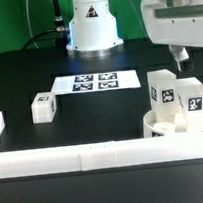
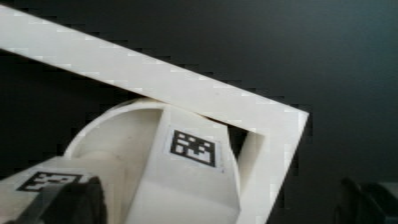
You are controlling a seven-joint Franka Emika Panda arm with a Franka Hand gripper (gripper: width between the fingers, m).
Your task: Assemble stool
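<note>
Viewing exterior: seat [image 1: 160,126] in rail [image 1: 95,155] corner, two standing legs [image 1: 165,91] on it; loose leg [image 1: 42,107] well apart; gripper [image 1: 180,54] above, opening cannot be told
Wrist view: tagged leg [image 2: 192,150] just beside rail
Risk: descending finger could clip a standing leg, tipping it

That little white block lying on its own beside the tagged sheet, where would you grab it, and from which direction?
Probably from straight above, jaws closing across the two flat opposite sides of the loose leg. It lies low on the table, blocky with parallel faces, and nothing stands close beside it.
</note>
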